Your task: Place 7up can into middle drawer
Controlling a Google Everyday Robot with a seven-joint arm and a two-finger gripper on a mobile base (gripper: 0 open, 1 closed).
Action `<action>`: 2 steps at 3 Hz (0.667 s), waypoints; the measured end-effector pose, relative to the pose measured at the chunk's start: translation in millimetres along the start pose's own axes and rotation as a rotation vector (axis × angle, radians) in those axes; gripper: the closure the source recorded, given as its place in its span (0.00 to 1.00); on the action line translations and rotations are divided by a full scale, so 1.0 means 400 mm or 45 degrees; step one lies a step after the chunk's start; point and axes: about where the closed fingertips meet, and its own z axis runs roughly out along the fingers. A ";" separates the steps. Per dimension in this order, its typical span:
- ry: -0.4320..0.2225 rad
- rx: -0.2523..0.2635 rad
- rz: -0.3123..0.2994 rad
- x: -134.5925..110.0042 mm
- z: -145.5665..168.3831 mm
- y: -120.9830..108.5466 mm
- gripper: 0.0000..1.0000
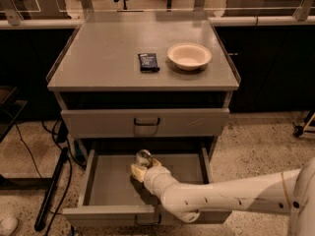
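The middle drawer (106, 183) is pulled open below the shut grey drawer above it. My white arm reaches in from the lower right. My gripper (141, 168) is inside the drawer's tray, near its back middle. The 7up can (143, 156) stands at the gripper's tip, its shiny silver top showing; most of its body is hidden by the gripper.
On the cabinet top (98, 58) lie a flat dark packet (148, 62) and a cream bowl (189, 55). The upper drawer (146, 122) is shut. A dark pole (51, 191) leans on the floor at the left. A cable runs over the speckled floor.
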 end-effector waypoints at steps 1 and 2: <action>-0.007 0.010 -0.001 -0.002 0.003 -0.003 1.00; -0.007 0.038 0.024 0.022 0.023 -0.001 1.00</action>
